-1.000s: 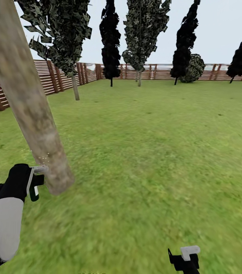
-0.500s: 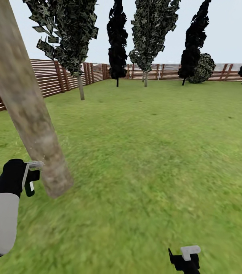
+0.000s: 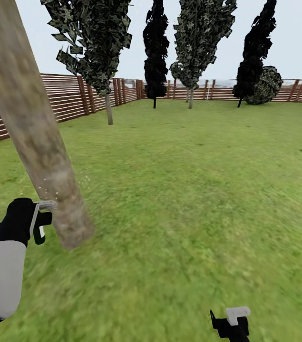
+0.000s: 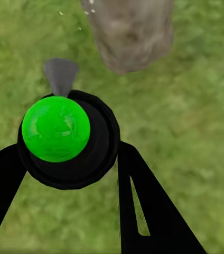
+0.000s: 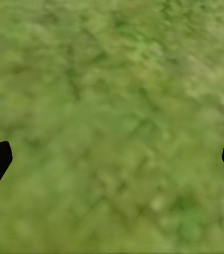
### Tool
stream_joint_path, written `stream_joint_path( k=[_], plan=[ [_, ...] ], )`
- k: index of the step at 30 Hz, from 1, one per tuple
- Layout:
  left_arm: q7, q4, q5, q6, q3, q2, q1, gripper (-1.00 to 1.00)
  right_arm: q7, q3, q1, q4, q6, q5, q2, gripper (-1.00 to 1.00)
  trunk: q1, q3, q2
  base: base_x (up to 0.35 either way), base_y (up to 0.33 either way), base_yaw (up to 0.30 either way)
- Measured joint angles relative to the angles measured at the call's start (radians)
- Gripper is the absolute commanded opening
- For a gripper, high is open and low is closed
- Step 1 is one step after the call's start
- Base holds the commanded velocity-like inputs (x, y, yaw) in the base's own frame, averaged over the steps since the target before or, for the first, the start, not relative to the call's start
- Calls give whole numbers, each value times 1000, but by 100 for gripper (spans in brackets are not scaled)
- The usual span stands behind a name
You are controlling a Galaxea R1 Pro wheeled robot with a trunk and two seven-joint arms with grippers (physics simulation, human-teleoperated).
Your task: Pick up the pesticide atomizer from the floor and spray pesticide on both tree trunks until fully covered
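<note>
One atomizer [image 4: 64, 137] upright in left hand [image 4: 70, 174], nozzle toward tree trunk [image 4: 130, 32]

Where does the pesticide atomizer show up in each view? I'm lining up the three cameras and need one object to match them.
Head view: the pesticide atomizer sits at lower left, held in the left end effector, right beside the base of the tree trunk.
Left wrist view: its green-topped black body is centre-left, between the black fingers.
Right wrist view: it isn't there, just lawn.
Shared landmark: the trunk base.
</note>
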Motion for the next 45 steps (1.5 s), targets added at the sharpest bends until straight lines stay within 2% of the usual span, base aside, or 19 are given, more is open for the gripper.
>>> stream_joint_path(
  k=[20, 34, 36, 40, 45],
  plan=[
    [0, 0, -3, 0, -2, 0, 0, -100, 1, 0, 0, -1, 0, 0, 0, 100, 0, 0, 0, 144, -251, 4],
    [0, 0, -3, -2, -3, 6, 7, -100, 1, 0, 0, 0, 0, 0, 2, 100, 0, 0, 0, 80, -263, 263],
    [-3, 1, 0, -10, 2, 9, 18, -100, 1, 0, 0, 0, 0, 1, 2, 100, 0, 0, 0, 8, -273, 276],
    [-6, 14, 9, -21, 3, 5, 78, -100, 1, 0, 0, 0, 0, 1, 2, 100, 0, 0, 0, 87, -272, 261],
    [-7, 32, 7, -37, 7, 0, 84, -100, 1, 0, 0, 0, 0, 0, 1, 100, 0, 0, 0, 215, -207, 45]
  ],
)
